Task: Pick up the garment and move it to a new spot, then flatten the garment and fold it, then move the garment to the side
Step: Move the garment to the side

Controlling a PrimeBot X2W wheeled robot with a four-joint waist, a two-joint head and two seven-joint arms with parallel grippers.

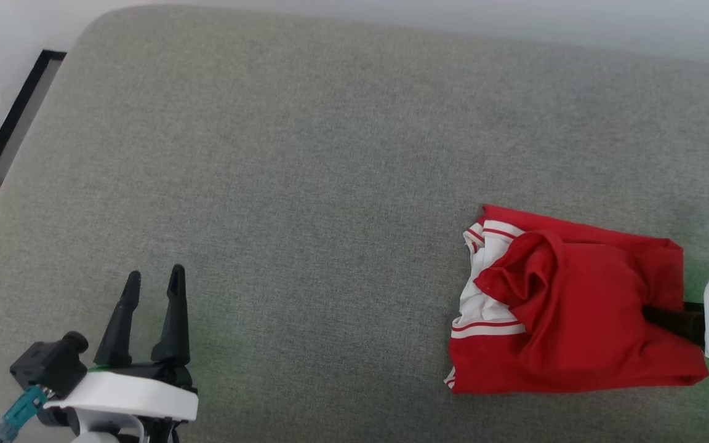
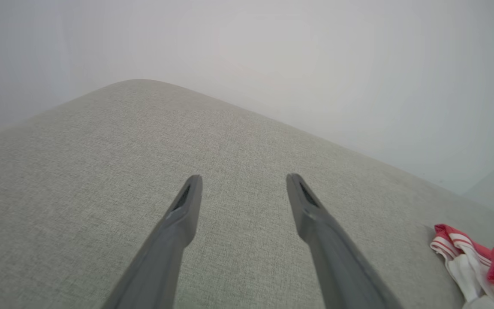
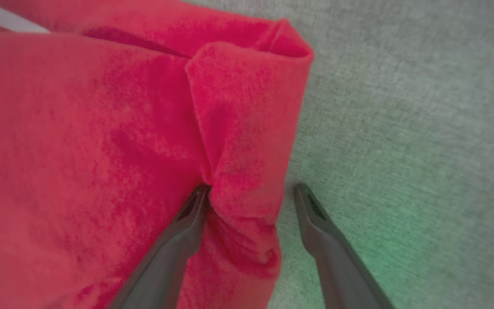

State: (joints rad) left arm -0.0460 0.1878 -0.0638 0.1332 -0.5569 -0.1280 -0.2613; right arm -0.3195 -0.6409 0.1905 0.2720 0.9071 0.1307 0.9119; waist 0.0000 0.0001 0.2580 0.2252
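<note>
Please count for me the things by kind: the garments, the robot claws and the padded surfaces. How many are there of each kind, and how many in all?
Garments: 1, the red garment
Claws: 2, the left claw and the right claw, both open
Padded surfaces: 1, the grey padded surface
Total: 4

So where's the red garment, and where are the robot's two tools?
red garment (image 1: 582, 307): head view, middle of its red top layer.
left tool (image 1: 156, 272): head view, midway between its fingertips.
right tool (image 3: 252, 188): right wrist view, midway between its fingertips.
</note>
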